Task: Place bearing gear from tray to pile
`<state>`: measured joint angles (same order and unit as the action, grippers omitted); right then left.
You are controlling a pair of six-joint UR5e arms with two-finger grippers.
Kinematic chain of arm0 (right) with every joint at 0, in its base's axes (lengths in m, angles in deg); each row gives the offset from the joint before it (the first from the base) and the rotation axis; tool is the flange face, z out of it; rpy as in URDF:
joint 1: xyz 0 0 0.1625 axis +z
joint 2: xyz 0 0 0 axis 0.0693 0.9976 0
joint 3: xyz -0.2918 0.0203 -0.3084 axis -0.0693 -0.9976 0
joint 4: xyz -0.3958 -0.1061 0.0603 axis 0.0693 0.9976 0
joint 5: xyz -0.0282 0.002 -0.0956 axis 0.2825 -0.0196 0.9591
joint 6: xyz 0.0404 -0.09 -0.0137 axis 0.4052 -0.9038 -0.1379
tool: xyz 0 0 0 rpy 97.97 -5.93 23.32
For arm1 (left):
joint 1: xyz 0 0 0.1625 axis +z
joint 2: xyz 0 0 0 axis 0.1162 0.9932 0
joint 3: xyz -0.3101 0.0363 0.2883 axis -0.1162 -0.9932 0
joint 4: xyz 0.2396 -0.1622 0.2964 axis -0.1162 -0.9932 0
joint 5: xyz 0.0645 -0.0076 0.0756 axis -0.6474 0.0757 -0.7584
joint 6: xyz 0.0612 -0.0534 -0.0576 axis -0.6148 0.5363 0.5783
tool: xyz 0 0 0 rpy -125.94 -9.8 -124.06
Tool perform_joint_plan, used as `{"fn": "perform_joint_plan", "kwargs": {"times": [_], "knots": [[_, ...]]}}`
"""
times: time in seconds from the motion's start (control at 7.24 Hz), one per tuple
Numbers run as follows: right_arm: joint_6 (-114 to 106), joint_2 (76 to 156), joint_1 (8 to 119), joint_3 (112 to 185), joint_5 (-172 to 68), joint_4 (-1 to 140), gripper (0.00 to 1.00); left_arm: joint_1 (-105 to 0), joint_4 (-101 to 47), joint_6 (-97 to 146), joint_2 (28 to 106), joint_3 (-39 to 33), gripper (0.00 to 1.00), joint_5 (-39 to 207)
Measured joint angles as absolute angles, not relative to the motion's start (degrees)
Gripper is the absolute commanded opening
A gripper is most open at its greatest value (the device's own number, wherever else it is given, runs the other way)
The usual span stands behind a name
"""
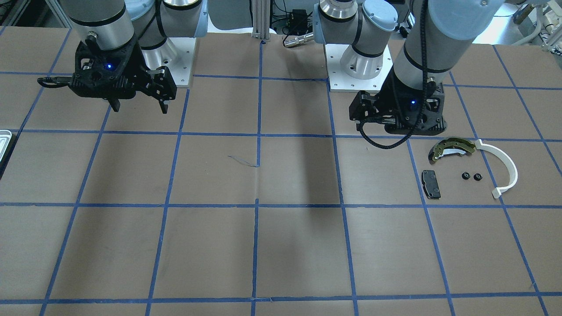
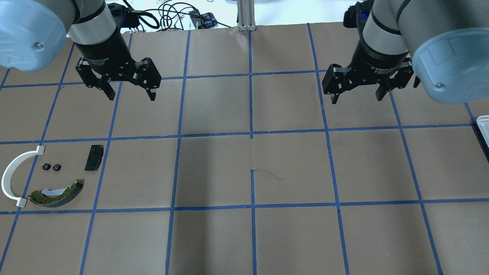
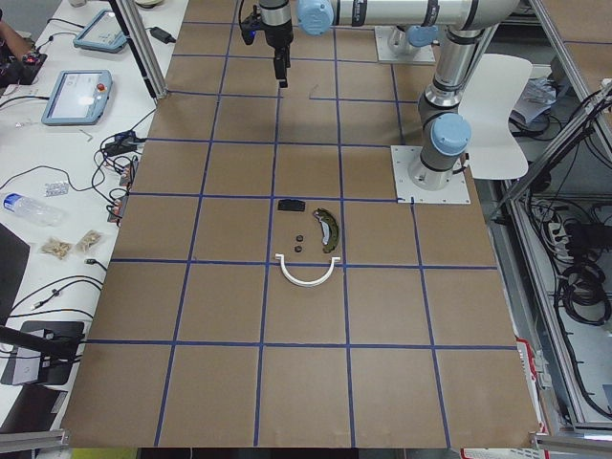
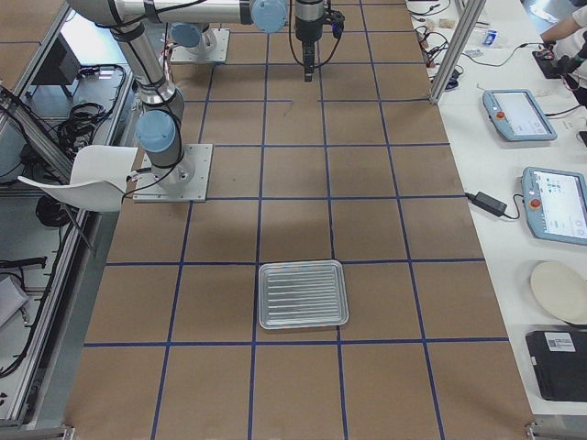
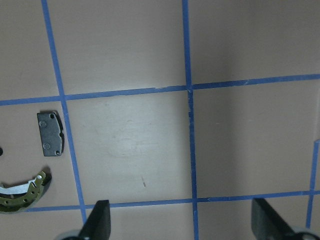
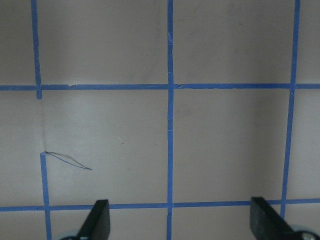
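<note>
Table [image 4: 385, 229] — tray [image 4: 303, 294] lengthwise across it

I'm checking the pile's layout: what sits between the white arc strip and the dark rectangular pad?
Two small black gears, side by side on the table, lie between the white arc strip and the dark pad. The overhead view shows it best.

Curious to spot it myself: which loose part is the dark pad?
Find the pile near the left gripper. The dark pad lies at its edge nearest the middle of the table. It alone is flat and rectangular; its neighbours are curved or round.
</note>
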<state>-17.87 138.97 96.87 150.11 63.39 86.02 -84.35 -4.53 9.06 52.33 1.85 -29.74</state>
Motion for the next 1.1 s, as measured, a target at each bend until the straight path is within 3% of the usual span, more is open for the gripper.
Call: {"fn": "perform_joint_plan", "kwargs": {"times": [1.1], "knots": [[-17.83,138.89,96.89,151.43,62.3,90.94,1.0,-84.89,-0.24,9.09,47.43,-4.19,1.0,-28.99]]}}
